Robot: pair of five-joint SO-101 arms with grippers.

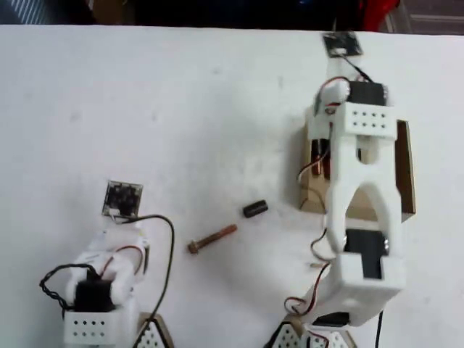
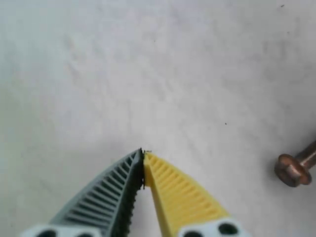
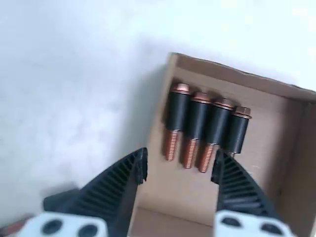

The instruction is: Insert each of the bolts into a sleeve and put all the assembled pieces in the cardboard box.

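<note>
A copper bolt (image 1: pixel 212 239) lies loose on the white table, its head (image 2: pixel 295 169) off to one side of my left gripper (image 2: pixel 143 154), which is shut on nothing just above the tabletop. A black sleeve (image 1: pixel 255 209) lies a short way from the bolt's threaded end, apart from it. The cardboard box (image 1: pixel 404 167) sits at the right under the right arm (image 1: pixel 359 167). My right gripper (image 3: pixel 180 160) hangs open over the box (image 3: pixel 222 69), holding nothing. Inside, several bolts in black sleeves (image 3: pixel 197 118) lie side by side against one wall.
The left arm (image 1: pixel 101 290) stands at the table's front left, with a black cable looping beside it. The table's far edge runs along the back. Wide bare tabletop lies to the left and behind the loose bolt and sleeve.
</note>
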